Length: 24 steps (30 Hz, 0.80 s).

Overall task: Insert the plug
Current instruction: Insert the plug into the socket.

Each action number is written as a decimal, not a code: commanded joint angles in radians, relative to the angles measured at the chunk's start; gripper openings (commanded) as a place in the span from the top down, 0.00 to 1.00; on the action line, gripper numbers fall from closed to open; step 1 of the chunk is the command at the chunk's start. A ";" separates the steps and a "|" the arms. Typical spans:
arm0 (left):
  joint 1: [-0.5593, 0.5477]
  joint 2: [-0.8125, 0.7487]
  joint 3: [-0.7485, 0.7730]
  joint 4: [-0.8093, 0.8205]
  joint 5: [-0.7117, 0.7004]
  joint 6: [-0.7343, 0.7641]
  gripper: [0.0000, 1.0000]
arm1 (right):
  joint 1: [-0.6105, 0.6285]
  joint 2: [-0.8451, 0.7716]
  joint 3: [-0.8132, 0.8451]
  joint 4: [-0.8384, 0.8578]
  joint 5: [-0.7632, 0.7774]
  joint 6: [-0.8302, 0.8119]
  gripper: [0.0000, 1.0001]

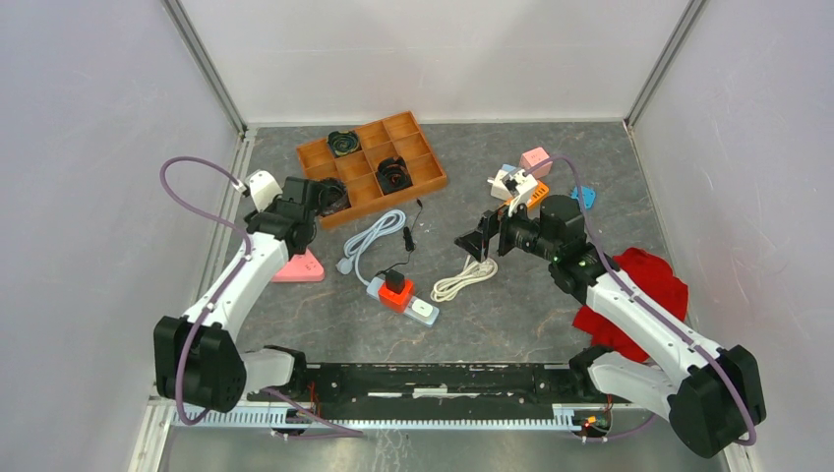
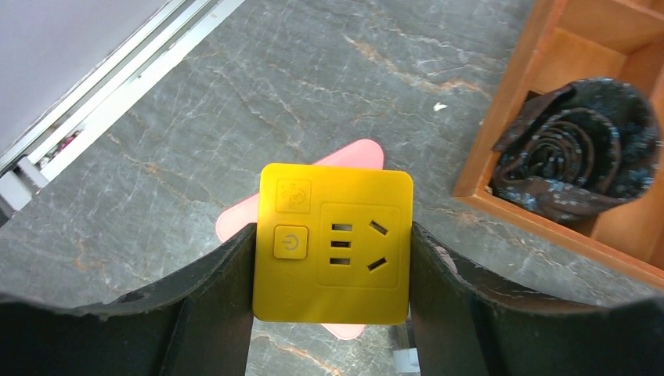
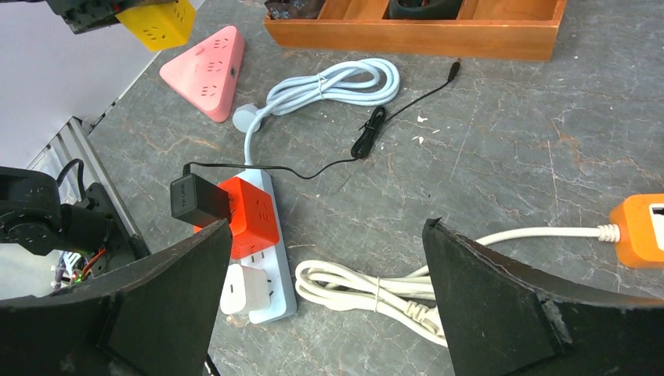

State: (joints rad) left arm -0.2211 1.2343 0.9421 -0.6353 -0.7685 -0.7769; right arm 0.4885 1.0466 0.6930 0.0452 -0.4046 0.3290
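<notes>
My left gripper (image 2: 332, 235) is shut on a yellow socket cube (image 2: 333, 243), held above a pink triangular power strip (image 2: 348, 160); the cube's socket face points at the wrist camera. The cube also shows in the right wrist view (image 3: 156, 22). My right gripper (image 3: 329, 227) is open and empty, hovering above a coiled white cable (image 3: 376, 294). A pale power strip (image 1: 421, 312) lies at table centre with a red cube adapter (image 3: 250, 211), a black plug (image 3: 196, 200) in that adapter's top, and a white adapter (image 3: 244, 288).
A wooden compartment tray (image 1: 423, 182) with dark coiled items stands at the back. A grey-white cable bundle (image 1: 379, 231) lies beside the pink strip (image 1: 300, 267). An orange plug block (image 3: 638, 231), several small adapters (image 1: 521, 177) and a red cloth (image 1: 639, 285) sit on the right.
</notes>
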 commanded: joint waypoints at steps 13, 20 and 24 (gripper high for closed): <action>0.006 0.184 0.130 -0.098 -0.069 -0.212 0.61 | -0.002 -0.042 -0.022 0.071 -0.027 0.009 0.02; 0.006 0.225 0.145 -0.020 -0.112 -0.159 0.61 | -0.003 -0.067 -0.026 0.055 -0.021 0.002 0.02; 0.006 0.256 0.148 -0.002 -0.147 -0.140 0.61 | -0.002 -0.085 -0.031 0.050 -0.015 0.001 0.02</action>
State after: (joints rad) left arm -0.2192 1.4681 1.0500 -0.6968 -0.8139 -0.9138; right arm 0.4885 0.9966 0.6720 0.0692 -0.4210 0.3336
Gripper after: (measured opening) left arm 0.684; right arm 0.979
